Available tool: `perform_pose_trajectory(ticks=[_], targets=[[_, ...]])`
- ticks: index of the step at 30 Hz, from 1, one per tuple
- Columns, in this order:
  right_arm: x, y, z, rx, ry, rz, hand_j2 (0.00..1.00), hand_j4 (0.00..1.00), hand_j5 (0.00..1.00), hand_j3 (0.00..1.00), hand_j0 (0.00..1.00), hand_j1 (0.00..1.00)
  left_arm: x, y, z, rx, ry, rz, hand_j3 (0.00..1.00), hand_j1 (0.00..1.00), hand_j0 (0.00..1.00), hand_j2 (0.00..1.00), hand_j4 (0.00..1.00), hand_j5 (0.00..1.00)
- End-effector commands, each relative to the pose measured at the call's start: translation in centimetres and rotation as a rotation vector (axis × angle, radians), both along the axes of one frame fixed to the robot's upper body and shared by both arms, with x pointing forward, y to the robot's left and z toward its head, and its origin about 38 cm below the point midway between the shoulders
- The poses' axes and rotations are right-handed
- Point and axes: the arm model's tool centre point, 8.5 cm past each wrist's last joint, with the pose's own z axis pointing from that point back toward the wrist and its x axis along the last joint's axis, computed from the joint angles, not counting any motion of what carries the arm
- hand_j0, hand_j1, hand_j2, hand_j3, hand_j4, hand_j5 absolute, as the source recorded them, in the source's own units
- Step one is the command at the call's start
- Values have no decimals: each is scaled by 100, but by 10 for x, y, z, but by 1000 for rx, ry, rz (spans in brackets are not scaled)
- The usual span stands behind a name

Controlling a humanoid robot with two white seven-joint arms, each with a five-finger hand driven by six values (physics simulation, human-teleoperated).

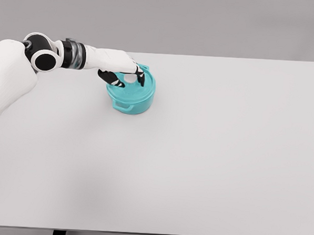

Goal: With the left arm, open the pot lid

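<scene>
A teal pot (131,101) with side handles stands on the white table (208,152), left of the middle and toward the back. Its teal lid (146,84) sits on top, with a pale round knob (130,80) at the centre. My left hand (125,76) reaches in from the left and hovers right over the lid. Its dark-tipped fingers (141,76) curl down on both sides of the knob. Whether they press on the knob I cannot tell. The lid looks seated on the pot.
The table's far edge runs just behind the pot. My left arm (55,57) stretches over the table's left rear corner.
</scene>
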Motion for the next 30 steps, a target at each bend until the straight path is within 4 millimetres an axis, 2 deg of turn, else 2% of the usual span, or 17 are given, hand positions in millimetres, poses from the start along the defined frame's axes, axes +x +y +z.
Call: perform_pose_trajectory(ticks=[1, 3, 5, 10, 13, 14, 15, 17, 20, 21, 22, 24, 27, 28, 30], targets=[[0, 0, 0, 0, 0, 0, 100, 100, 100, 100, 100, 100, 0, 1, 1, -1, -1, 3, 51, 51, 51, 51, 51, 51], [0, 0, 0, 0, 0, 0, 100, 100, 100, 100, 100, 100, 0, 1, 1, -1, -1, 3, 44, 44, 44, 44, 44, 44], [0, 0, 0, 0, 0, 0, 100, 100, 100, 100, 100, 100, 0, 1, 1, 0, -1, 3, 29, 29, 29, 29, 29, 29], [0, 0, 0, 0, 0, 0, 100, 100, 100, 100, 100, 100, 0, 4, 2, -2, -4, 8, 26, 26, 26, 26, 26, 26], [0, 0, 0, 0, 0, 0, 100, 100, 100, 100, 100, 100, 4, 14, 20, -6, -37, 20, 26, 26, 26, 26, 26, 26], [0, 0, 0, 0, 0, 0, 100, 100, 100, 100, 100, 100, 3, 32, 26, 7, -51, 41, 26, 26, 26, 26, 26, 26], [0, 0, 0, 0, 0, 0, 100, 100, 100, 100, 100, 100, 2, 41, 31, 10, -61, 51, 26, 26, 26, 26, 26, 26], [0, 0, 0, 0, 0, 0, 100, 100, 100, 100, 100, 100, -7, 81, 48, 46, -104, 91, 26, 26, 26, 26, 26, 26], [0, 0, 0, 0, 0, 0, 100, 100, 100, 100, 100, 100, -14, 132, 61, 80, -129, 177, 26, 26, 26, 26, 26, 26], [0, 0, 0, 0, 0, 0, 100, 100, 100, 100, 100, 100, -17, 153, 63, 102, -128, 214, 26, 26, 26, 26, 26, 26], [0, 0, 0, 0, 0, 0, 100, 100, 100, 100, 100, 100, -22, 166, 53, 117, -107, 238, 26, 26, 26, 26, 26, 26], [0, 0, 0, 0, 0, 0, 100, 100, 100, 100, 100, 100, -26, 172, 41, 128, -82, 247, 27, 27, 27, 27, 27, 27], [0, 0, 0, 0, 0, 0, 100, 100, 100, 100, 100, 100, -28, 173, 29, 137, -59, 248, 34, 34, 34, 34, 34, 34], [0, 0, 0, 0, 0, 0, 100, 100, 100, 100, 100, 100, -28, 172, 28, 136, -57, 247, 41, 41, 41, 41, 41, 41], [0, 0, 0, 0, 0, 0, 100, 100, 100, 100, 100, 100, -27, 170, 14, 130, -26, 253, 74, 74, 74, 74, 74, 74]])
